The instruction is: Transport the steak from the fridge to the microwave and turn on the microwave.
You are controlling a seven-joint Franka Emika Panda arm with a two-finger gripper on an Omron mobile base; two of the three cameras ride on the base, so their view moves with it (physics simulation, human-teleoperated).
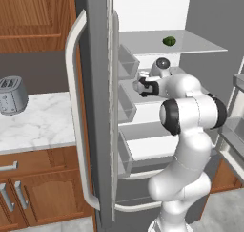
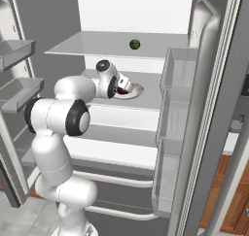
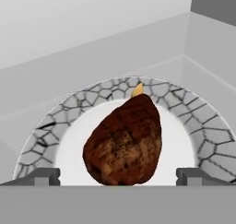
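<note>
The fridge [image 1: 95,83] stands open, and my arm reaches onto its middle shelf. A brown seared steak [image 3: 124,140] lies on a white plate with a grey crackle-pattern rim [image 3: 205,126]. My gripper [image 3: 118,174] is open, with one fingertip [image 3: 46,176] on each side of the steak's near end and neither touching it. From the right base view the hand [image 2: 113,84] hovers just at the plate [image 2: 137,89], with a strip of red steak [image 2: 122,91] showing below it. The microwave is out of view.
A small green round item [image 2: 134,44] sits on the top glass shelf. Grey door bins [image 2: 175,99] line the open right door, close to the arm. Left of the fridge a marble counter [image 1: 38,126] carries a toaster [image 1: 12,95]; a curved door handle [image 1: 75,107] juts forward.
</note>
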